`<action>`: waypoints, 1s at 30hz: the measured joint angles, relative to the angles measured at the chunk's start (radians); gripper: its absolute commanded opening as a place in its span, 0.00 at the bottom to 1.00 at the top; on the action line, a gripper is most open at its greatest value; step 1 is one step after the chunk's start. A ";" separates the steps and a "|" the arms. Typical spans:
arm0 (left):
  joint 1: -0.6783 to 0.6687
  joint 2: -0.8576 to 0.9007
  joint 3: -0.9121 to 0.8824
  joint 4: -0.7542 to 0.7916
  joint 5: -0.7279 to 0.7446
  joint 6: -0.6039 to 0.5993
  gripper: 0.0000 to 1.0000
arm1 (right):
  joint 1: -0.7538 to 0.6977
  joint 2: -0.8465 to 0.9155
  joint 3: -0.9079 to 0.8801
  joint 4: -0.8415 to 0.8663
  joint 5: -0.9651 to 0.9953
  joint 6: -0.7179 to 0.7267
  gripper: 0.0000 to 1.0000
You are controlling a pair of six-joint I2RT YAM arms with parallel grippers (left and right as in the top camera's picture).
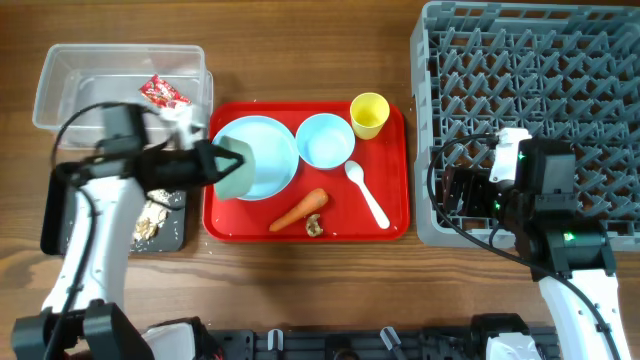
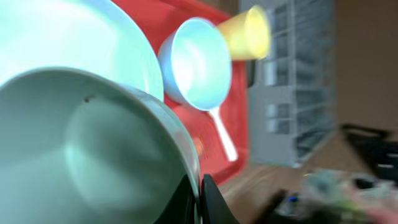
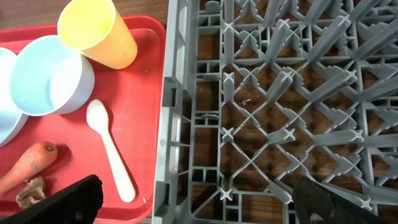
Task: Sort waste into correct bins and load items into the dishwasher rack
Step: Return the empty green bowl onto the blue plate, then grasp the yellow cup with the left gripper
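The left claw point(image 1: 220, 166) is clamped on the rim of a bowl point(image 1: 236, 168), its fingers point(image 2: 211, 202) pinching the edge from both sides. The bowl is tipped on its side above the left end of the red tray point(image 1: 395, 225) and overlaps the plate point(image 1: 265, 150) in the overhead view; I cannot tell whether the two touch. On the red tray, the other bowl point(image 1: 325, 140) sits upright just right of the plate, the cup point(image 1: 369, 113) stands at the far right corner, and the spoon point(image 1: 367, 195) lies below that bowl, bowl-end toward it. The carrot point(image 1: 300, 210) lies slantwise near the front edge with a beige scrap point(image 1: 314, 227) at its thick end. The tub point(image 1: 60, 62) at the far left holds the wrapper point(image 1: 163, 92). The black tray point(image 1: 176, 228), partly under the left arm, holds more scraps point(image 1: 150, 222). The right claw point(image 1: 448, 193) is spread wide and holds nothing, hanging over the left edge of the rack point(image 1: 530, 70), which stands on the surface point(image 1: 300, 290) just right of the red tray.
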 measured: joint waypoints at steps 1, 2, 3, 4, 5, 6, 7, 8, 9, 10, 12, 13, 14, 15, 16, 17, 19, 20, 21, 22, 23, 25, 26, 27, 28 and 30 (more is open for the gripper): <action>-0.060 0.000 0.000 0.047 -0.082 -0.023 0.04 | 0.000 0.000 0.000 0.000 0.000 0.000 1.00; -0.102 0.000 0.000 0.090 -0.139 -0.038 0.04 | 0.000 0.000 0.000 0.000 0.000 0.000 1.00; -0.145 0.000 0.000 0.128 -0.193 -0.052 0.04 | 0.000 0.000 0.000 0.000 0.000 0.000 1.00; -0.187 0.000 0.002 0.159 -0.251 -0.066 0.04 | 0.000 0.000 0.000 0.000 0.000 0.000 1.00; -0.231 0.002 0.002 0.186 -0.312 -0.081 0.04 | 0.000 0.000 0.000 0.000 0.000 0.001 1.00; -0.272 0.005 0.002 0.206 -0.377 -0.096 0.04 | 0.000 0.000 0.000 0.000 0.000 0.003 1.00; -0.306 0.013 0.002 0.219 -0.436 -0.111 0.04 | 0.000 0.000 0.000 0.000 0.000 0.004 1.00; -0.338 0.025 0.002 0.229 -0.491 -0.123 0.04 | 0.000 0.000 0.000 0.000 0.000 0.004 1.00; -0.362 0.041 0.002 0.235 -0.531 -0.133 0.04 | 0.000 0.000 0.000 0.000 0.000 0.005 1.00; -0.383 0.060 0.002 0.238 -0.564 -0.144 0.04 | 0.000 0.000 0.000 0.000 0.000 0.005 1.00; -0.413 0.104 0.002 0.243 -0.612 -0.162 0.04 | 0.000 0.000 0.000 0.000 0.000 0.005 1.00; -0.418 0.117 0.002 0.243 -0.623 -0.167 0.06 | 0.000 0.000 0.000 0.000 0.000 0.005 1.00; -0.426 0.142 0.002 0.246 -0.640 -0.175 0.17 | 0.000 0.000 0.000 0.000 0.000 0.005 1.00; -0.430 0.153 0.002 0.248 -0.651 -0.180 0.21 | 0.000 0.000 0.000 0.000 0.000 0.005 1.00; -0.430 0.156 0.002 0.249 -0.655 -0.180 0.26 | 0.000 0.000 0.000 0.000 0.000 0.007 1.00; -0.431 0.159 0.002 0.250 -0.659 -0.182 0.32 | 0.000 0.000 0.000 0.000 0.000 0.008 1.00; -0.431 0.160 0.002 0.259 -0.661 -0.193 0.36 | 0.000 0.000 0.000 0.000 0.000 0.008 1.00; -0.430 0.160 0.002 0.263 -0.661 -0.196 0.37 | 0.000 0.000 0.000 0.000 0.000 0.008 1.00; -0.430 0.160 0.002 0.264 -0.653 -0.198 0.38 | 0.000 0.000 0.000 0.000 0.000 0.008 1.00; -0.430 0.160 0.002 0.264 -0.643 -0.198 0.40 | 0.000 0.000 0.000 0.000 0.000 0.008 1.00; -0.431 0.159 0.006 0.261 -0.626 -0.198 0.40 | 0.000 0.000 0.000 0.000 0.000 0.008 1.00; -0.432 0.158 0.030 0.257 -0.583 -0.198 0.50 | 0.000 0.000 0.000 0.000 0.000 0.008 1.00; -0.436 0.152 0.048 0.260 -0.563 -0.199 0.57 | 0.000 0.000 0.000 0.000 0.000 0.008 1.00; -0.443 0.145 0.072 0.263 -0.547 -0.198 0.63 | 0.000 0.000 0.000 0.000 0.000 0.008 1.00; -0.454 0.140 0.101 0.272 -0.536 -0.201 0.63 | 0.000 0.000 0.000 0.000 0.000 0.008 1.00; -0.492 0.132 0.173 0.334 -0.515 -0.206 0.65 | 0.000 0.000 0.000 0.000 0.000 0.009 1.00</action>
